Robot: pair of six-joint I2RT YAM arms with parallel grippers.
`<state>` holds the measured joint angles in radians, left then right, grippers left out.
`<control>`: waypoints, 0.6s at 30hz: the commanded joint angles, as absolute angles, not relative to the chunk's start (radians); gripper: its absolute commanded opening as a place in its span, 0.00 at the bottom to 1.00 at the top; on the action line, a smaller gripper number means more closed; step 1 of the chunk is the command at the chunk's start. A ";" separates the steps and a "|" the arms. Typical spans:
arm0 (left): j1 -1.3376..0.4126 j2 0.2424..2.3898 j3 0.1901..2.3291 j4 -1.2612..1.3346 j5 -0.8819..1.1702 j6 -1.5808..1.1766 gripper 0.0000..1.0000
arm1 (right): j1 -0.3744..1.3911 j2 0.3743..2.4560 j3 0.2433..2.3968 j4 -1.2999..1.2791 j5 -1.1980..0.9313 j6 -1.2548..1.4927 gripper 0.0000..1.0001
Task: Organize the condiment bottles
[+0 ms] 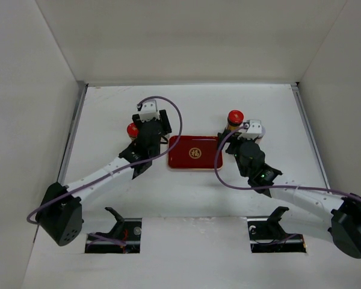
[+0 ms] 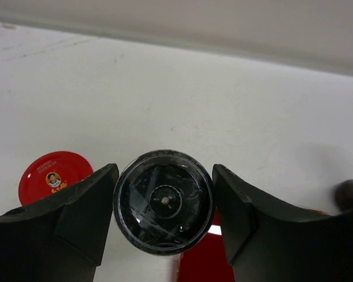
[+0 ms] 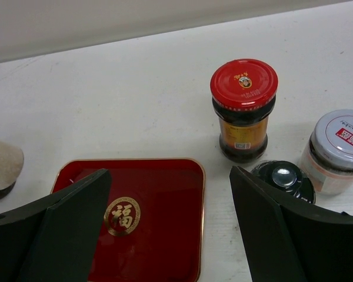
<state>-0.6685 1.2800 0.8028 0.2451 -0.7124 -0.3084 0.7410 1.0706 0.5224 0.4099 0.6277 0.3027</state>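
You have a red-capped jar (image 3: 244,108) of brown sauce standing upright, with a grey-capped jar (image 3: 340,150) and a dark-capped jar (image 3: 282,178) just beside it. On the left, a black-lidded jar (image 2: 163,202) is upright near a second red-capped jar (image 2: 53,176).

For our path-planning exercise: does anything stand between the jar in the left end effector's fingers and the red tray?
Nothing visible. The jar sits next to the tray; the red-capped jar stands on the opposite side.

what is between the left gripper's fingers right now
A dark-capped jar, seen from above in the left wrist view, fills the gap. The left gripper has its fingers against the jar's two sides.
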 commanded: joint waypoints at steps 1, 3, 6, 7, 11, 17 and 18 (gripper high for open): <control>-0.717 1.207 0.782 0.393 -0.733 -0.294 0.32 | 0.748 1.051 0.531 0.472 0.615 0.304 0.89; -0.738 1.232 0.776 0.409 -0.720 -0.301 0.32 | 0.748 1.045 0.534 0.466 0.617 0.301 0.89; -0.769 1.296 0.793 0.416 -0.704 -0.317 0.32 | 0.742 1.034 0.522 0.479 0.624 0.307 0.89; -0.778 1.317 0.799 0.423 -0.704 -0.319 0.32 | 0.739 1.026 0.519 0.477 0.629 0.308 0.89; -0.786 1.391 0.821 0.460 -0.696 -0.318 0.33 | 0.728 0.997 0.503 0.483 0.634 0.317 0.89; -0.789 1.482 0.842 0.483 -0.686 -0.316 0.35 | 0.722 1.002 0.506 0.477 0.627 0.319 0.90; -0.794 1.497 0.842 0.488 -0.687 -0.314 0.37 | 0.720 1.008 0.508 0.473 0.626 0.319 0.90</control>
<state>-0.7864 1.4761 0.7952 0.3943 -0.6952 -0.3027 0.7265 1.0138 0.5072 0.4232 0.6281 0.3103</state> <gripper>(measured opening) 0.607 0.897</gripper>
